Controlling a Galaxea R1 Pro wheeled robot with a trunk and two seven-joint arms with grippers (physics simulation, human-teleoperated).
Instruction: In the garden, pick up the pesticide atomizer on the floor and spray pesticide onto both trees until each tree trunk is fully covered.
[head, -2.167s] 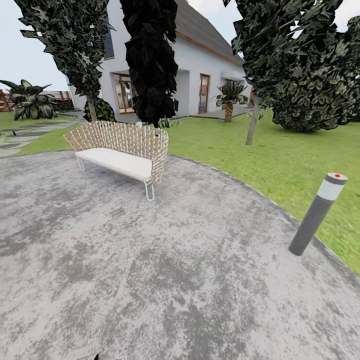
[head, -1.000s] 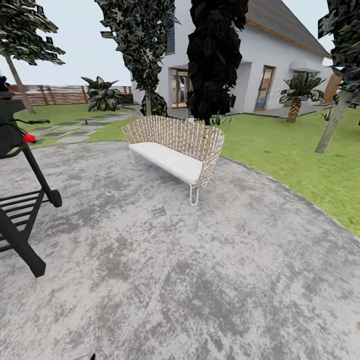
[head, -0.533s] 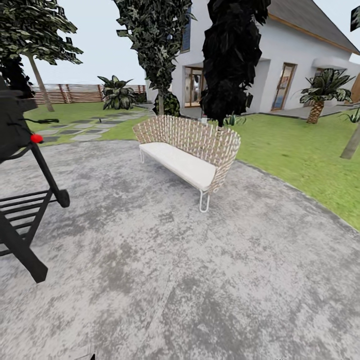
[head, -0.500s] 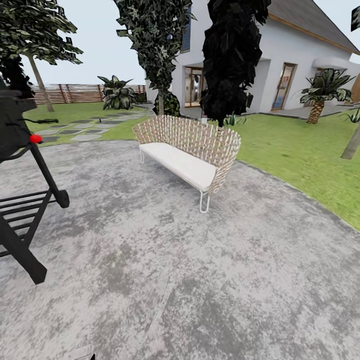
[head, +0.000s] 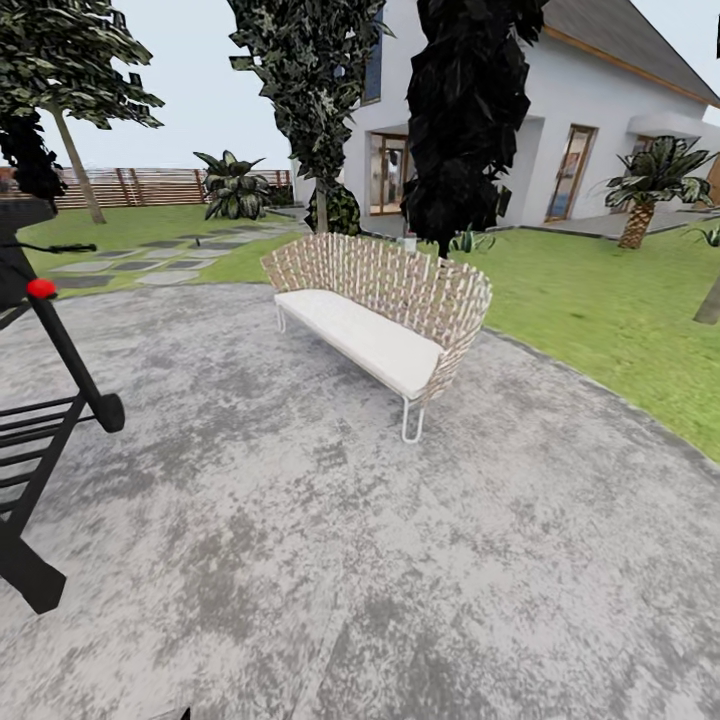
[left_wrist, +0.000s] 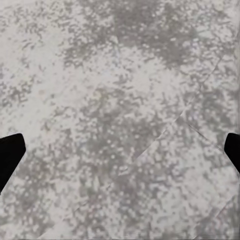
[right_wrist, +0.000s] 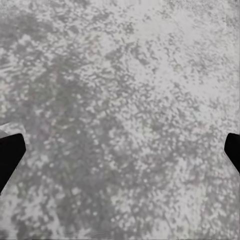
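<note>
I see no atomizer from where I stand. Of the task's things I have the lawn (head: 620, 310) on the right and far side, and a tree (head: 60, 60) at far left with a thin pale trunk (head: 78, 170) leaning up from the grass in front of the fence (head: 150, 186). Two darker trees rise behind the sofa: one (head: 310, 90) with a leafy column and a still blacker one (head: 468, 110) just to its right. I cannot tell from here which are the two to be sprayed.

I am on a round patio (head: 330, 540) of mottled grey stone. A wicker sofa (head: 380, 310) with a white seat stands on it ahead, angled, its near leg toward me. At the left edge is a black grill (head: 40, 440) with a red knob (head: 41, 289). Stone slabs (head: 130, 262) run across the grass beyond it. A white house (head: 560, 140) fills the far right, with a palm (head: 645, 185) by its door.

My left gripper (left_wrist: 120, 152) is spread wide over bare paving, its dark fingertips (left_wrist: 10, 155) at the frame's two sides, nothing between them. My right gripper (right_wrist: 120, 152) is likewise spread wide over paving, holding nothing.
</note>
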